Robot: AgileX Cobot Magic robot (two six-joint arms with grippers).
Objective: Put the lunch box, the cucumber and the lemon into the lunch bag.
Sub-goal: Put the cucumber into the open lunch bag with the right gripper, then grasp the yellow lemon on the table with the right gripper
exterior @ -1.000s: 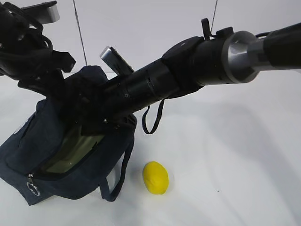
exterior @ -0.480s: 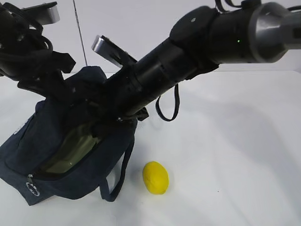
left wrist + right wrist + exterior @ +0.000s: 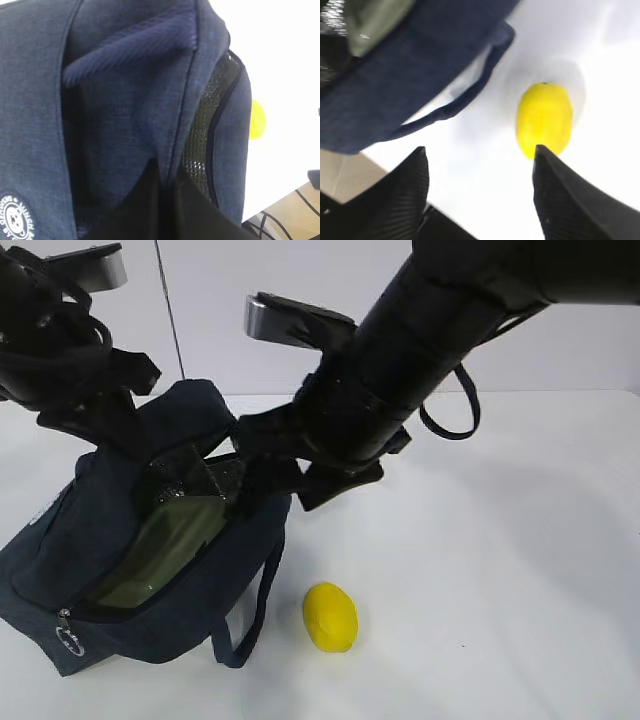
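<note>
Both claws are at work around the lunch bag (image 3: 120, 550). Left claw (image 3: 165, 200): its dark jaws are pressed together on the navy fabric at the bag's opening edge, with the cloth pinched between them, seen close in the left wrist view; in the exterior view that arm stands over the upper left of the bag, where the fabric rises to a peak. Right claw (image 3: 480, 185): jaws spread apart and holding nothing, its two ribbed fingers (image 3: 565, 200) framing bare white table (image 3: 520, 570) with the lemon (image 3: 331, 617) lying beyond them, nearer the right-hand finger and not touching either. In the exterior view the right arm reaches across the middle, its front end just above the bag's open mouth (the claw itself is hard to make out there against the dark arm).

The bag sits on the left of the table, leaning, its top unzipped, a silver ring pull (image 3: 71, 641) at the lower left corner. Inside the opening lies the lunch box (image 3: 165, 550), its pale green lid showing through the gap. One loop handle (image 3: 250, 615) hangs down the front of the bag onto the table. The lemon rests on the table just right of that handle, apart from the bag. I cannot make out the cucumber in any view.
</note>
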